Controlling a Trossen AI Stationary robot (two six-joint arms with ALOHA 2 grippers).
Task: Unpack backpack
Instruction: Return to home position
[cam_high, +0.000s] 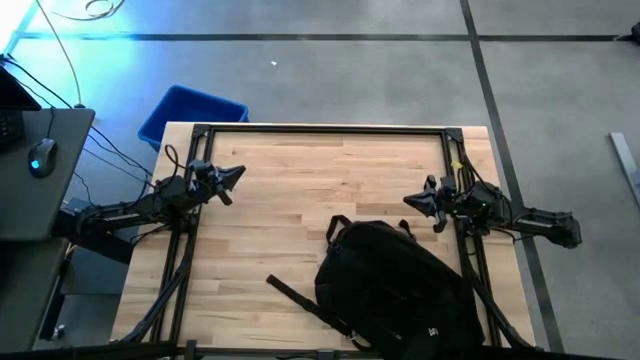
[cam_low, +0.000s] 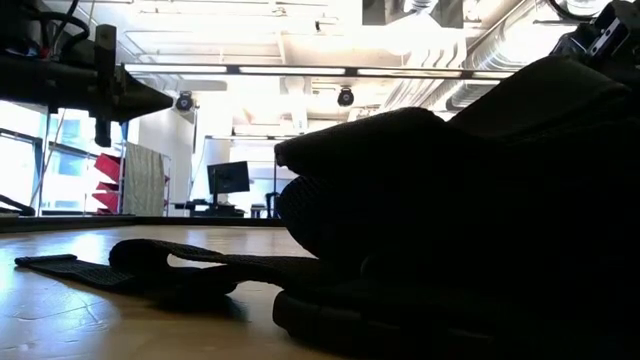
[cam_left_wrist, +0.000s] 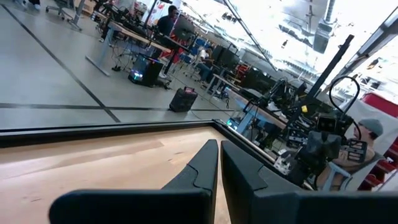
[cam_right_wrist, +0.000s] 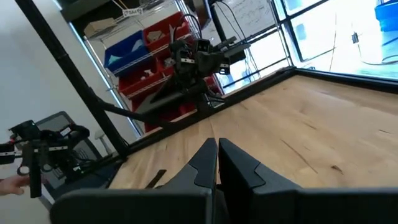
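The right pincer (cam_high: 408, 200) is the nearer one. The backpack (cam_high: 395, 285) lies on the surface (cam_high: 300, 170) just beside and below it, toward the arms' own edge. The bag's long side runs on a slant, from close under the right pincer away to the corner behind that arm. One strap (cam_high: 300, 297) sticks out flat toward the left arm's side.

The left pincer (cam_high: 240, 172) hangs well apart from the bag, across the bare wood. Both pincers are up in the air, pointing at each other. Each has its two fingers pressed close together and holds nothing.

The bag is hard to read. In the low view it is only a big dark shape (cam_low: 480, 220). No zip can be made out, so whether it is closed cannot be told. The left wrist view shows none of the bag, the right one only the end of its strap.
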